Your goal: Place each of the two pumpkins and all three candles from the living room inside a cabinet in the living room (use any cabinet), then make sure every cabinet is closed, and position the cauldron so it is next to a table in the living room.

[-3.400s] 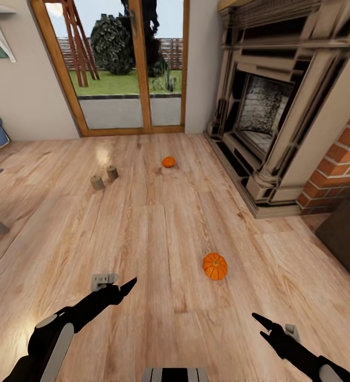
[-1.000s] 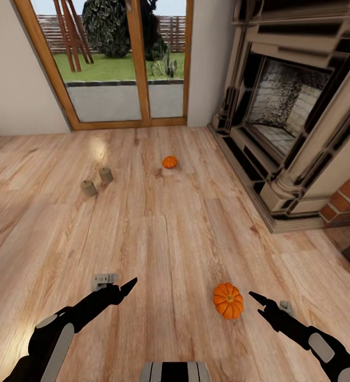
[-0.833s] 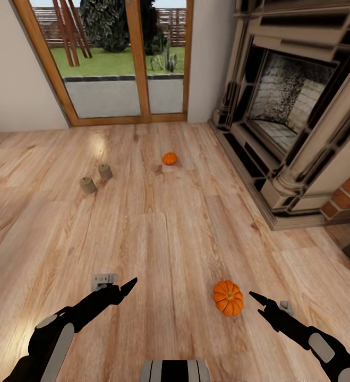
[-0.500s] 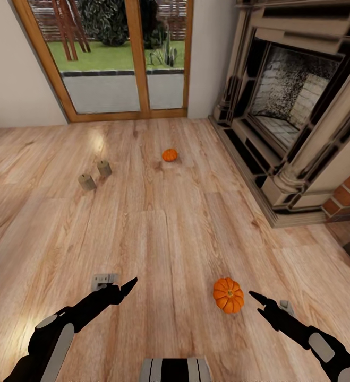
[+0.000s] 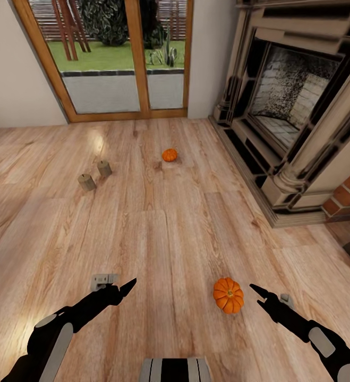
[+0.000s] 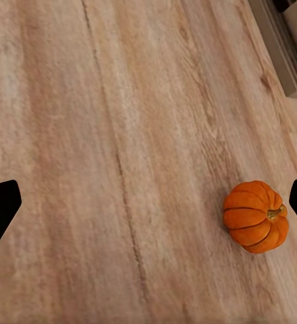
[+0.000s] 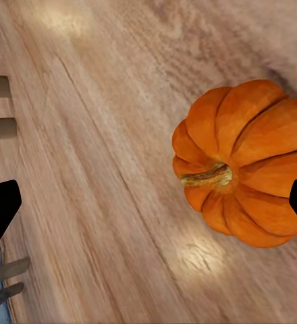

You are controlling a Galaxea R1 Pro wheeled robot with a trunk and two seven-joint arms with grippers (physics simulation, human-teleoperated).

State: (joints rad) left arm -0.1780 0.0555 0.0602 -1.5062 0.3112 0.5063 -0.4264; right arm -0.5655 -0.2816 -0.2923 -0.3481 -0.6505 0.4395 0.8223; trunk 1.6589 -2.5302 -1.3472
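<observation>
Closing on the near pumpkin: since the earlier pictures the base has advanced, putting it on the floor at 9 o'clock of the right tool, jaws wide, empty. Grasp is next. Left tool also wide.

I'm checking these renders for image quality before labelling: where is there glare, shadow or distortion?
Head view: a pale glare patch on the floor behind the candles, and the fireplace leans from wide-angle stretch. Right wrist view: a bright sheen on the planks beside the near pumpkin, whose shadow is soft. Left wrist view: wood grain looks smeared and soft.
</observation>
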